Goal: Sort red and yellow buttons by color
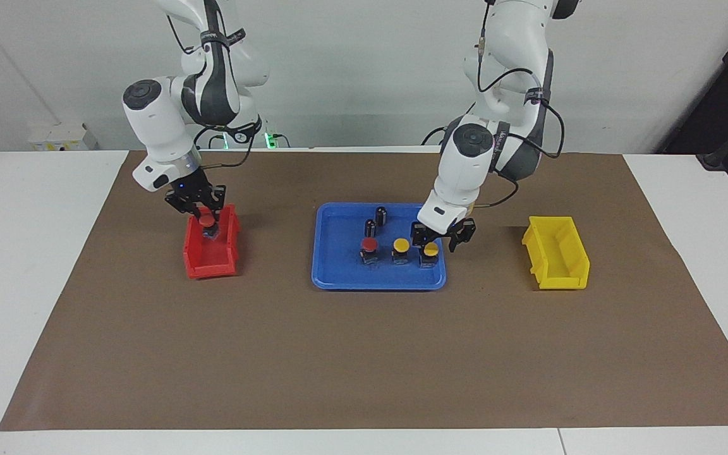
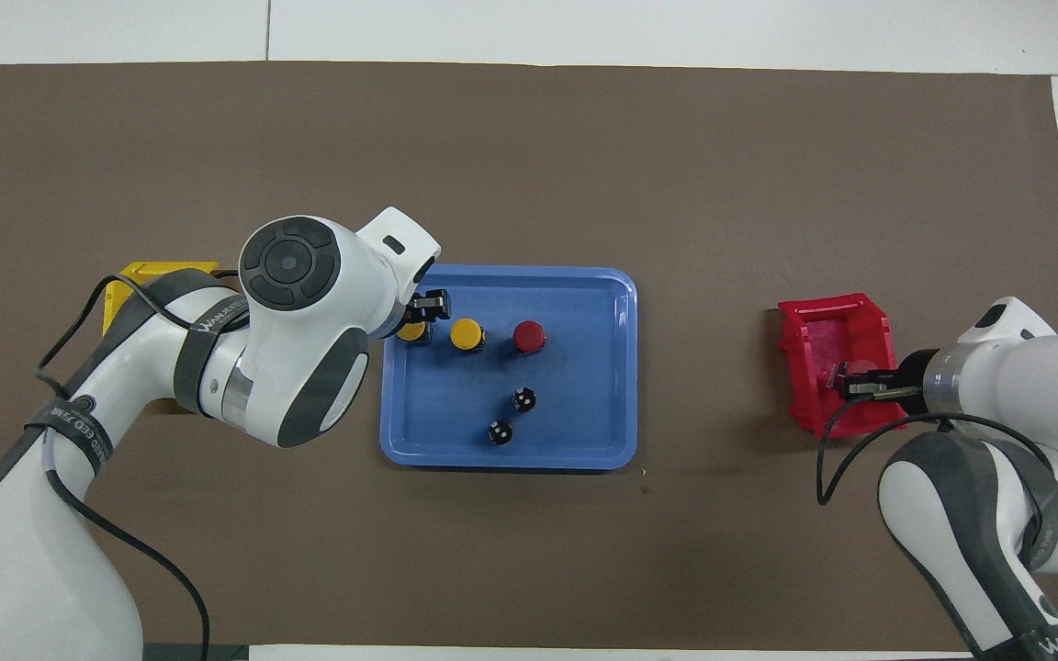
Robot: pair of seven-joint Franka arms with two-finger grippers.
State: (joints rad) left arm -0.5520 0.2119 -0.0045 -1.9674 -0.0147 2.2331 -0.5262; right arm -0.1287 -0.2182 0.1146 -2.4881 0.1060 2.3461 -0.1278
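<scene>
My right gripper [image 1: 205, 220] is shut on a red button [image 1: 203, 222] and holds it at about rim height over the middle of the red bin [image 1: 212, 262]. On the blue tray [image 1: 376, 282] stand a second red button [image 1: 370, 245] and two yellow buttons in a row. My left gripper [image 1: 433, 243] is open and down around the yellow button [image 1: 431, 249] at the left arm's end of that row, one finger on each side of its cap. The other yellow button [image 1: 400, 244] stands free in the middle. From overhead, the left gripper [image 2: 426, 310] partly covers its button [image 2: 410, 332].
Two small black cylinders [image 1: 381, 215] [image 1: 370, 227] stand in the tray nearer the robots than the buttons. A yellow bin [image 1: 557, 253] sits toward the left arm's end of the table; overhead the left arm hides most of that bin [image 2: 139, 271]. Brown paper covers the table.
</scene>
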